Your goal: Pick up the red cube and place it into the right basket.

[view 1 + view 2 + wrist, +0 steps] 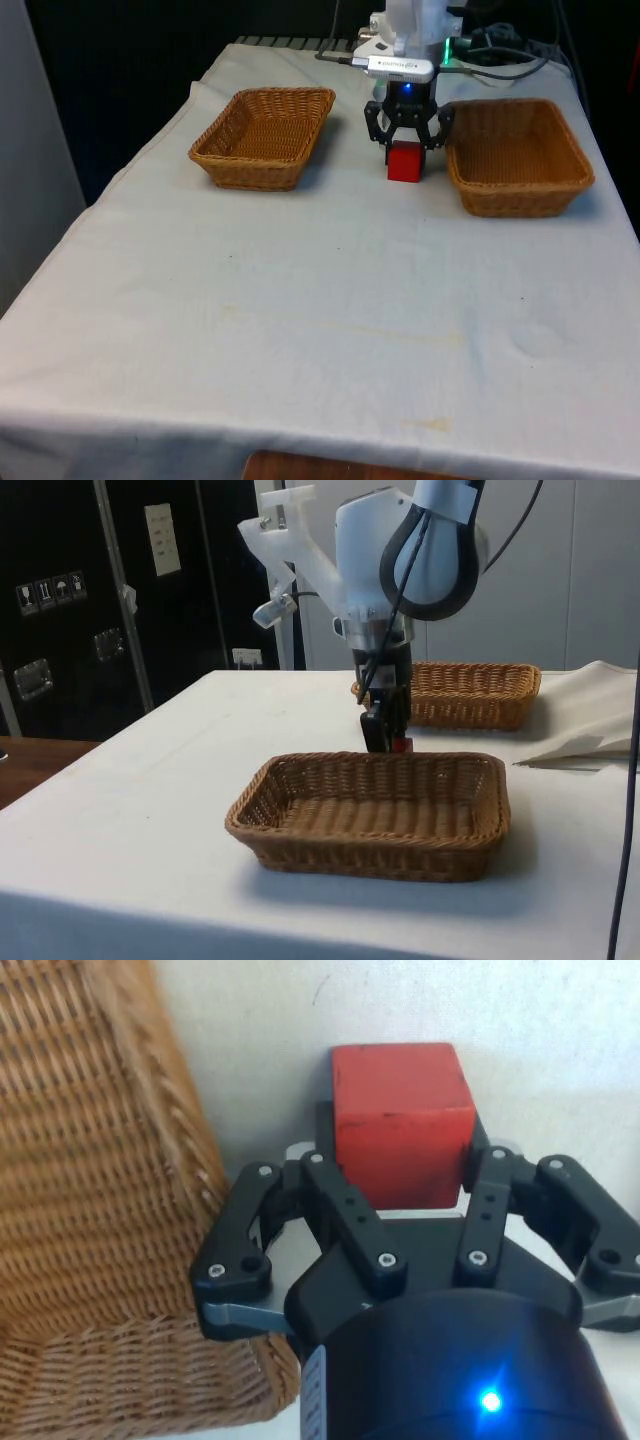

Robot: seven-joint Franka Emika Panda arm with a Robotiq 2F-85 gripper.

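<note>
Gripper (405, 148) clamped on red cube (405, 163), low over worktop (320, 300), between two baskets, nearer right basket (520, 155).

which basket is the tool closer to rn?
The basket on the front view's right: the tool, down around the red cube, sits just beside its rim. The other basket lies across a wider gap of cloth.

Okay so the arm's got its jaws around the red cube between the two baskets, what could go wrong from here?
1. The gripper holds the red cube only by its upper part, jaws pressed to its sides. It might slip or twist during the lift.
2. The basket on the front view's right sits close beside the cube. A low sideways move could catch its rim and push the basket.
</note>
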